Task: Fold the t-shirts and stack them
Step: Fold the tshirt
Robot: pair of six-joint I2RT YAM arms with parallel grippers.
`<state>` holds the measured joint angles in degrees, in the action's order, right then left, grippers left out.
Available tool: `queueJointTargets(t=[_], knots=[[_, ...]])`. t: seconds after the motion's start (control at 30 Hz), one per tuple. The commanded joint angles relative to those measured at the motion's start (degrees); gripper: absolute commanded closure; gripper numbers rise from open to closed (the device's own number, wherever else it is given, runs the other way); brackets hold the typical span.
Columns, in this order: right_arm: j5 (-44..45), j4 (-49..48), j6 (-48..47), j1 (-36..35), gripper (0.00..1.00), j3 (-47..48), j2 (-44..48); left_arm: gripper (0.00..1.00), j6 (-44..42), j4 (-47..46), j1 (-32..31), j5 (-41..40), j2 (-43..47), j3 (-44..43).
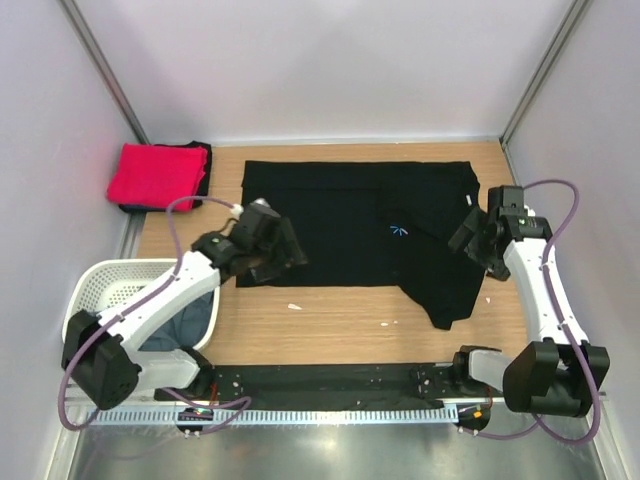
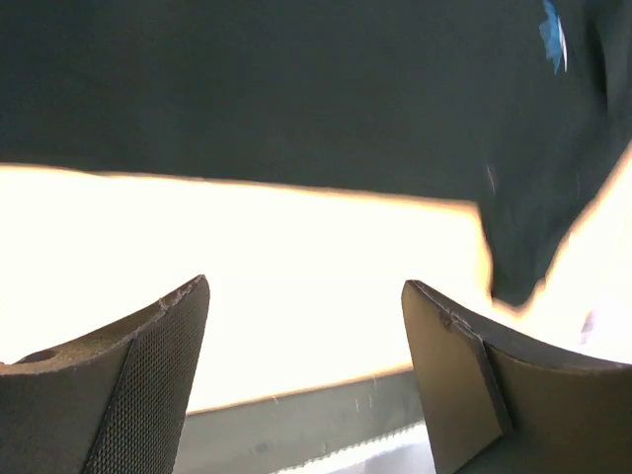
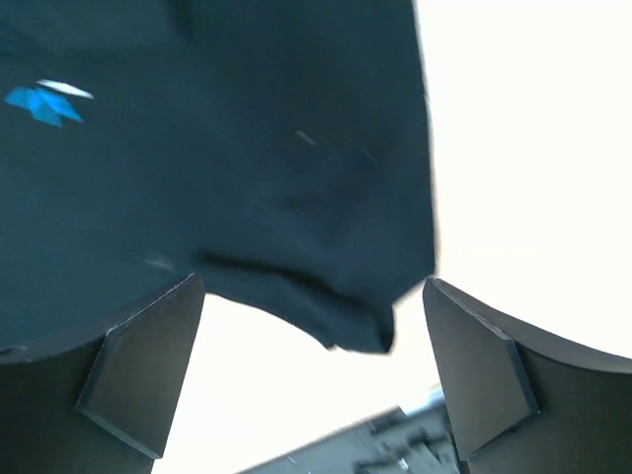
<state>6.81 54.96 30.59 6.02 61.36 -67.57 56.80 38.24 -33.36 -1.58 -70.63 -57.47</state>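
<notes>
Step in hand, I think: the next fold of the black t-shirt [image 1: 340,215]. Both grippers are standing spread w/ nothing between the fingers. The left gripper [image 1: 288,250] is hovering at the shirt's near-left corner, the right gripper [image 1: 468,236] at its right edge.

To do it well, each gripper should be pinching only the edge it wants, not extra layers by accident. Both should be lifting together, so the fold line is coming out straight. The flap on the right needs care first. It is sticking out slanted toward the near-right corner of the table [image 1: 330,325], and folding over it would probably be making a lump.

The black shirt is lying flat across the middle & far part of the table, mostly smooth, w/ the small blue starburst mark [image 1: 398,231] showing right of centre. The red t-shirt [image 1: 155,175] is sitting folded in the far-left corner. The grey-blue t-shirt [image 1: 185,325] is lying inside the white basket [image 1: 100,285] at the near-left edge.
</notes>
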Motion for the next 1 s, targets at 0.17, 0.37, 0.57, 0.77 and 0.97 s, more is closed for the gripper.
queueJointTargets(t=[0.17, 0.37, 0.57, 0.77, 0.97], knots=[[-0.47, 4.46, 1.40, -0.39, 0.19, -9.14, 10.26, 0.21, 7.10, -9.49, -24.17, -10.54, -16.71, -14.85], [-0.33, 0.41, 4.02, -0.48, 0.25, -12.77, 11.68, 0.24, 19.91, -18.27, -32.10, -10.28, -30.08, -22.42], [10.13, 4.71, 7.20, -0.48, 0.22, 1.46, 6.84, 0.30, 29.77, -23.64, -39.14, -16.50, -37.11, -24.96], [15.78, 7.80, 11.07, -0.40, 0.21, 10.70, 9.56, 0.34, 33.99, -25.76, -40.90, -15.90, -43.88, -29.96], [15.69, 8.94, 8.96, -0.40, 0.21, 13.61, 9.65, 0.39, 34.17, -23.83, -41.87, -19.95, -49.86, -36.56]])
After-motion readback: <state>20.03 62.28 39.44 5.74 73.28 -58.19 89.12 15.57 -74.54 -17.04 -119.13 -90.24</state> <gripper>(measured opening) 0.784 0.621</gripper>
